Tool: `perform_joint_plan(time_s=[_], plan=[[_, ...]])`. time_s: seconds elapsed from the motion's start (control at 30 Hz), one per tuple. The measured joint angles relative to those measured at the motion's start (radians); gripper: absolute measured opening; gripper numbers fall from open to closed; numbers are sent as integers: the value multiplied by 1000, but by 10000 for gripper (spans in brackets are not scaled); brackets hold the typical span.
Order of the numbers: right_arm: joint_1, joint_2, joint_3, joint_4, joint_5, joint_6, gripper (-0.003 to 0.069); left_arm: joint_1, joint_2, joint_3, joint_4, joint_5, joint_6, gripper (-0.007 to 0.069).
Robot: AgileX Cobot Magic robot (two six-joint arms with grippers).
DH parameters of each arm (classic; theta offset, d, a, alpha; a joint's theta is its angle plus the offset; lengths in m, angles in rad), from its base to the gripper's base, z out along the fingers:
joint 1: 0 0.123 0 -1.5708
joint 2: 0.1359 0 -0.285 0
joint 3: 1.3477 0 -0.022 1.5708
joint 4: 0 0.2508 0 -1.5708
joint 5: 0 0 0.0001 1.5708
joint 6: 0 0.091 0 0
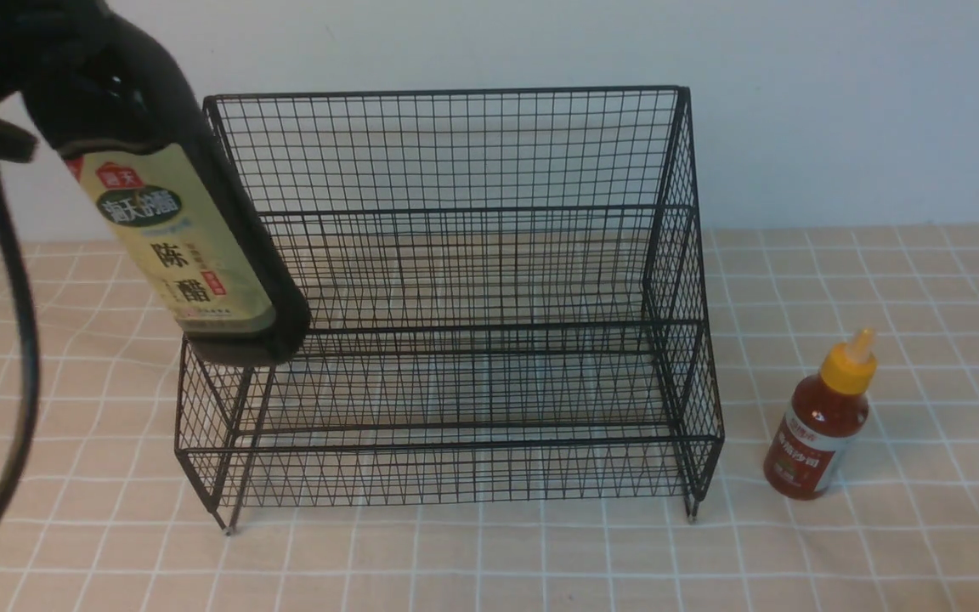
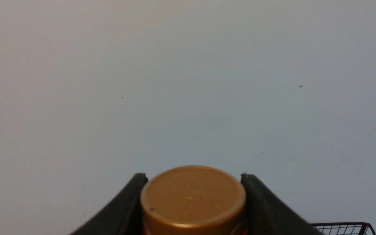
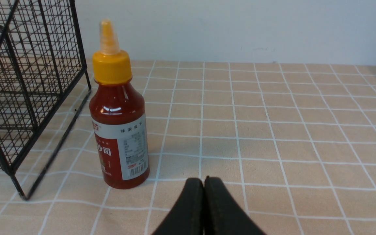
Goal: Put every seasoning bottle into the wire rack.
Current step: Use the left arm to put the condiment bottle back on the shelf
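Right wrist view: the right gripper (image 3: 203, 182), closed on nothing, hangs over the tabletop (image 3: 273, 130) beside the upright red sauce bottle (image 3: 119, 130), just right of the wire rack (image 1: 455, 340) near the far edge. The left gripper (image 2: 193, 178) clamps the gold cap (image 2: 193, 199) of the tilted vinegar bottle (image 1: 192, 246), airborne at the rack's left end.

A beige tablecloth (image 1: 880, 561) with thin white grid lines covers the whole surface, running back to the pale wall. It lies flat on the right and shows some soft wrinkles on the left. A black wire rack (image 1: 455, 340) stands on it on short feet (image 1: 692, 515), its tall back toward the wall. Just beside the rack's right front corner, not touching it, a small red sauce bottle (image 1: 821, 425) with a yellow cap stands upright on the cloth.
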Motion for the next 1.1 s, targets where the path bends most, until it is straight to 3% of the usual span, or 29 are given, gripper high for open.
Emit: perform_joint_plan(time_s=[0.23,0.43,0.8,1.1], plan=[[0,0,0,0,0,0,-12,-38,146,-1,-117,-204,84,311],[0,0,0,0,0,0,-12,-38,165,-1,-179,-258,118,311],[0,0,0,0,0,0,-12,-41,208,-7,-201,-193,284,311],[0,0,0,0,0,0,-12,-41,243,-7,-239,-123,292,311]])
